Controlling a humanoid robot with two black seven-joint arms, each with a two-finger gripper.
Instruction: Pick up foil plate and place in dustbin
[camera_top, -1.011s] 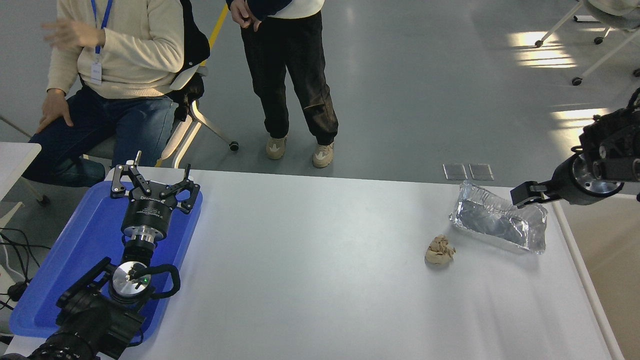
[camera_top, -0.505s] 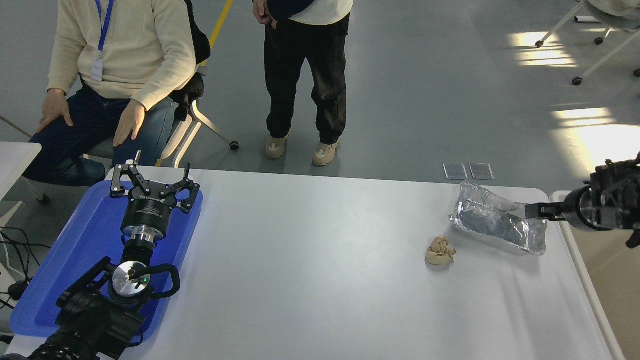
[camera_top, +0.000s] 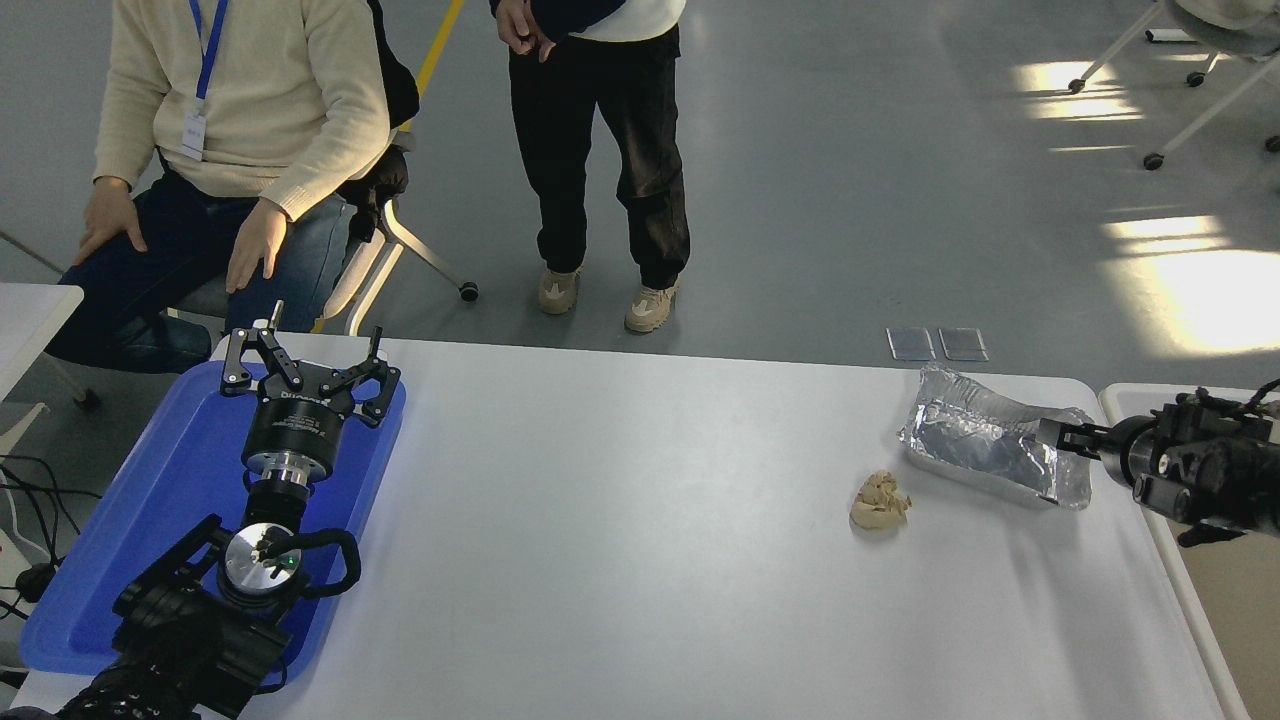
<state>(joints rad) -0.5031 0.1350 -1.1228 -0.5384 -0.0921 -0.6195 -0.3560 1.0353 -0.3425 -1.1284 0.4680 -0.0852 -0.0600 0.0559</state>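
The foil plate (camera_top: 985, 445) lies crumpled and shiny near the table's far right corner. My right gripper (camera_top: 1058, 436) comes in low from the right edge, and its tip overlaps the plate's right end in view. It is seen side-on, so I cannot make out whether it is touching or holding the end wall or is still above it. The dustbin (camera_top: 1150, 392) stands just past the table's right edge, with its white rim and tan inside partly hidden behind the right arm. My left gripper (camera_top: 305, 355) is parked open over the blue tray at the lower left.
A beige paper wad (camera_top: 880, 500) sits on the table just left of the plate. The blue tray (camera_top: 110, 530) lies under the left arm. One person sits (camera_top: 240, 110) and another stands (camera_top: 600, 150) beyond the far edge.
My right gripper has come down and drawn back to the right, from above the plate toward its right end. The plate has stayed put. The standing person shifted slightly.
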